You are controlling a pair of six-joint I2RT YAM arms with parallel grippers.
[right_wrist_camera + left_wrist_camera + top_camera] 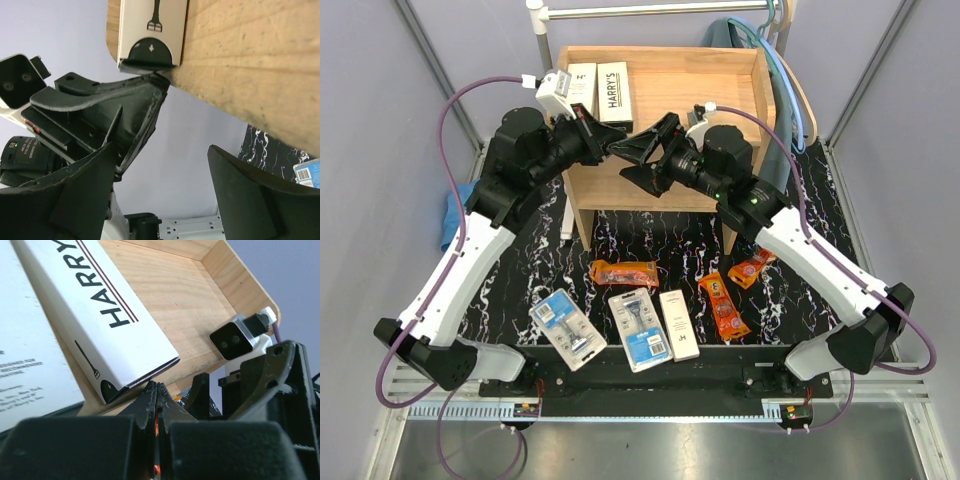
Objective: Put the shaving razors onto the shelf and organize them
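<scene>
The light wooden shelf [700,90] stands at the back of the table. Two long white razor boxes [614,92] [582,85] lie on its top tier. My left gripper [618,148] is shut and holds nothing. Its tips [157,390] sit against the shelf's front edge, just under the black end of the nearer box [100,315]. My right gripper [632,158] faces it from the right, open and empty [162,150]. On the black mat lie a third white box [679,324], two blister cards [567,329] [642,329] and three orange pouches [624,272] [723,305] [752,268].
A metal clothes rail [650,10] runs behind the shelf, and blue-grey cloth [782,95] hangs by the shelf's right side. A blue cloth [455,215] lies at the mat's left edge. The two grippers stand very close together at the shelf's front.
</scene>
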